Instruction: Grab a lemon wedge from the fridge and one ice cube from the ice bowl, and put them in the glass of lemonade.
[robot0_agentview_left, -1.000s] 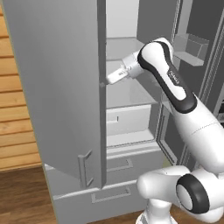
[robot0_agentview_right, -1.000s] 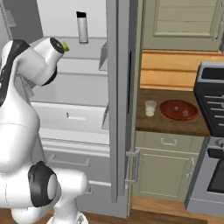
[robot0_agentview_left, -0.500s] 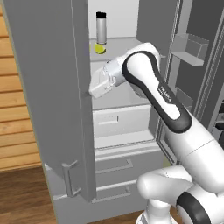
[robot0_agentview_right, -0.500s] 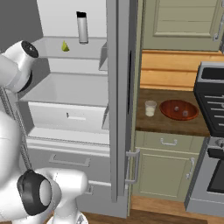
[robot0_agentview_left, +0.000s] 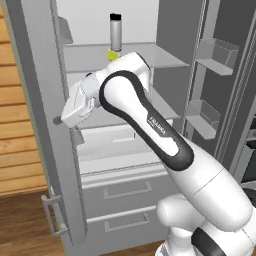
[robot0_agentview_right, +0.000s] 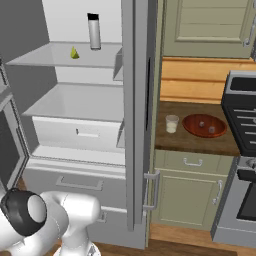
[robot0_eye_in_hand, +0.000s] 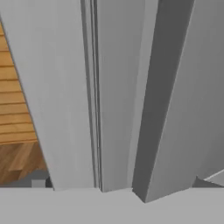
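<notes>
You see the fridge (robot0_agentview_left: 165, 75) standing open, its left door (robot0_agentview_left: 35, 125) swung out. The lemon wedge (robot0_agentview_right: 74, 53) lies on the upper shelf (robot0_agentview_right: 65, 60), just beside a grey bottle (robot0_agentview_right: 94, 31). The fingers (robot0_agentview_left: 62, 119) are spread wide apart, holding nothing, close against the left door's inner edge. To the right, the glass of lemonade (robot0_agentview_right: 171, 123) stands on the counter (robot0_agentview_right: 192, 142), just beside the ice bowl (robot0_agentview_right: 204, 125).
</notes>
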